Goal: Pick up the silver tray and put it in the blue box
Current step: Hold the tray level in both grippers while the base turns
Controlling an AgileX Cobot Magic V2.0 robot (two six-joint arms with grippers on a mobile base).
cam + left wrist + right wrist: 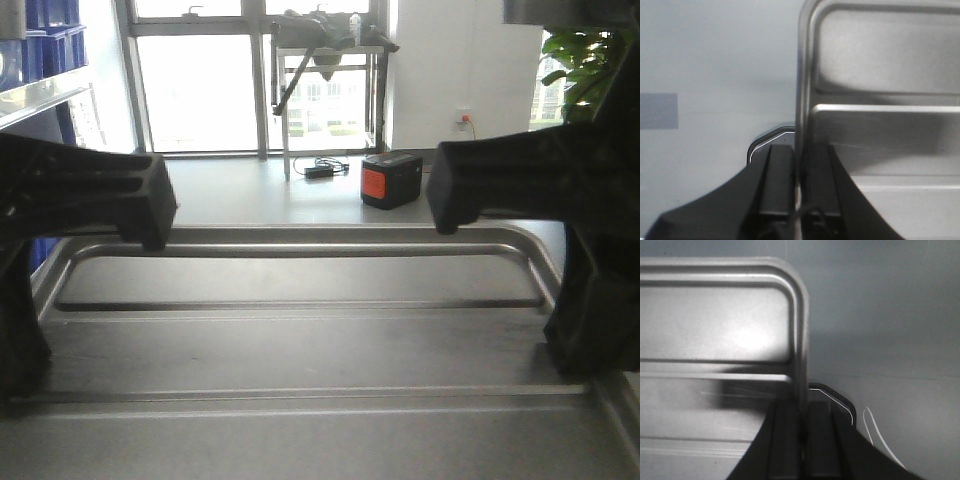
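The silver tray (300,350), shiny with two long raised ridges, fills the lower half of the front view and is held up level between both arms. My left gripper (148,212) is shut on its left rim; the left wrist view shows the fingers (781,175) pinching the tray (880,60) at its edge. My right gripper (452,198) is shut on the right rim; the right wrist view shows the fingers (821,435) either side of the rim of the tray (715,325). The blue box is not clearly in view; only a blue sliver (38,258) shows under the left arm.
Blue crates (50,35) are stacked on a shelf at top left. A black and orange box (392,180) and a cable (320,168) lie on the floor ahead, below a metal table (325,60) at the window. A plant (585,60) stands top right. Grey floor lies under the tray.
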